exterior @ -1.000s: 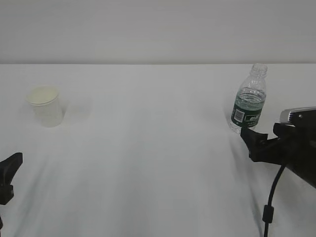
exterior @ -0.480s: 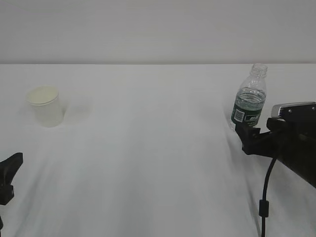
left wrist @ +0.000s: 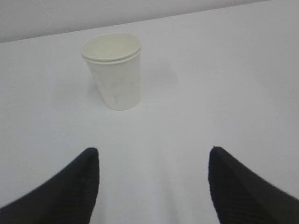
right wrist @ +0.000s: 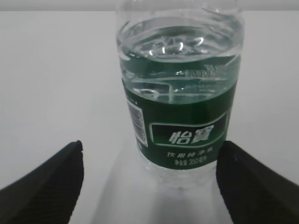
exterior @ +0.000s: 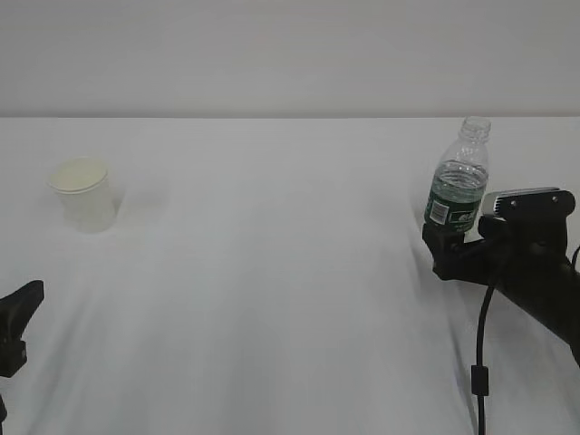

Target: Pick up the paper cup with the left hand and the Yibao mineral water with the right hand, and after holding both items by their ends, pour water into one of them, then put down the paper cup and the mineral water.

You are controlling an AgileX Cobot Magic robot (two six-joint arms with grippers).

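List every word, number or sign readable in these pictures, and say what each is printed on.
"怡寶": large white characters in a framed panel on the dark green label of the water bottle.
"350": in the small white line below; the rest of that line is too blurred to read.
Barcode patch on the label's left edge: digits unreadable.
Paper cup: no print visible.

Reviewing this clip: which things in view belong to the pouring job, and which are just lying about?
Part of the job:
- paper cup
- Yibao mineral water, uncapped, partly full
- left tool, open, short of the cup
- right tool, open, at the bottle

Just lying about:
- nothing; only the bare white table
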